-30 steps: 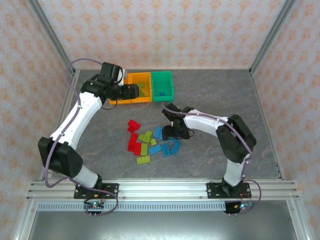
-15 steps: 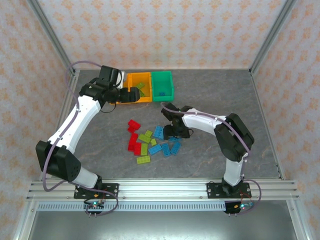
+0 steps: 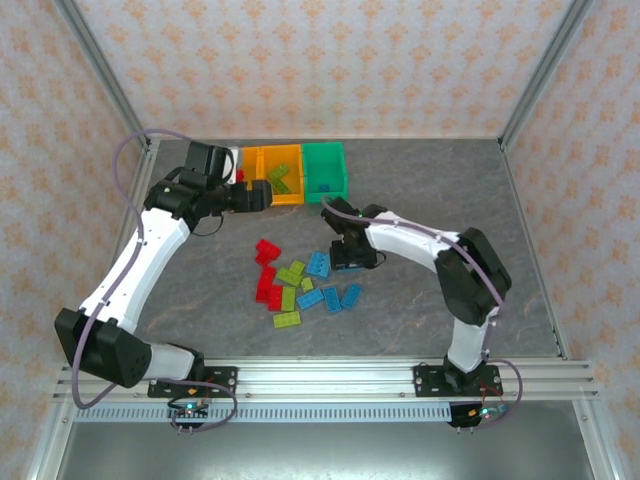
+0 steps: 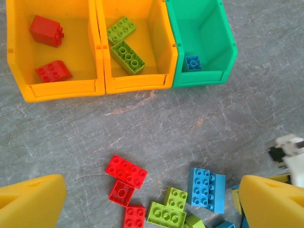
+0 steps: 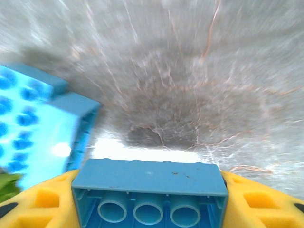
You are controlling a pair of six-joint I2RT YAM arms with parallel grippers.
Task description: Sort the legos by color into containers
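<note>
1. nearest us, the loose legos lie clustered mid-desk, with red on the left, lime green in the middle and light blue on the right.
2. at the cluster's far right edge, the right gripper pinches a light blue lego, its underside facing the wrist camera.
3. farther left, the left gripper hangs just near of the bins, its yellow fingers spread wide and holding nothing.
4. farthest, we see three bins side by side: the left orange bin holds two red bricks, the middle orange bin holds two lime green bricks, and the green bin holds one blue brick.
</note>
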